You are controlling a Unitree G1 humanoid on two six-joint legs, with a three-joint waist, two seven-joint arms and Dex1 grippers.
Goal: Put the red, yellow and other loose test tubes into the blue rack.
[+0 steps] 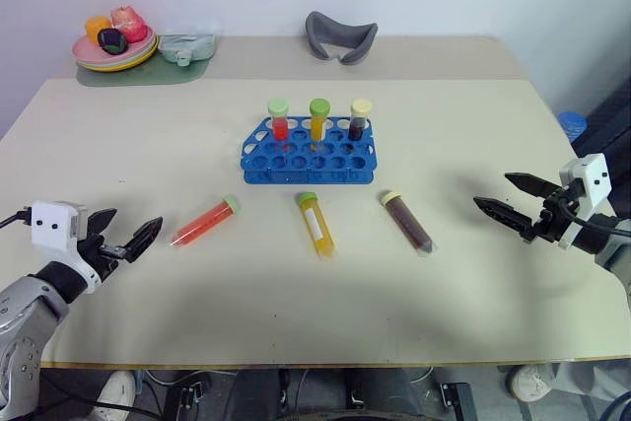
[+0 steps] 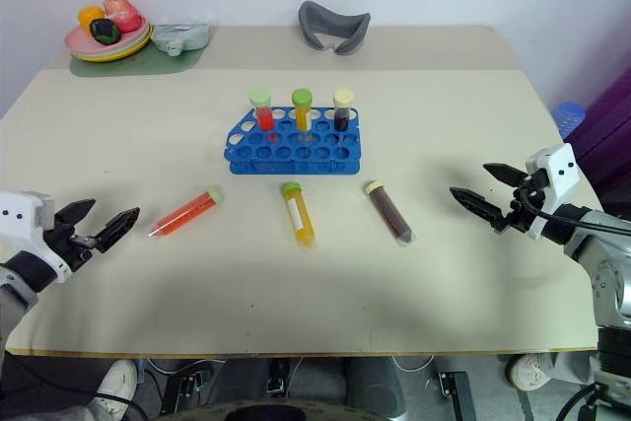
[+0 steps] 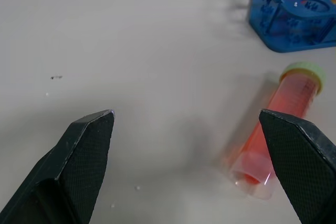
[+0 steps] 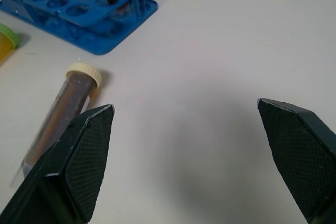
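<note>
The blue rack (image 1: 309, 157) stands mid-table with three capped tubes upright in its second row from the back. In front of it lie three loose tubes: a red test tube (image 1: 205, 221) with a green cap, a yellow test tube (image 1: 316, 223) with a green cap, and a dark brown tube (image 1: 406, 221) with a cream cap. My left gripper (image 1: 126, 233) hovers open just left of the red tube (image 3: 278, 129), nothing between its fingers. My right gripper (image 1: 505, 196) is open to the right of the brown tube (image 4: 60, 116), apart from it.
At the back left a plate (image 1: 110, 54) with toy fruit sits on a green mat, beside a pale container (image 1: 185, 46). A grey curved object (image 1: 340, 38) lies at the back centre. The table's front edge (image 1: 325, 364) runs well below the grippers.
</note>
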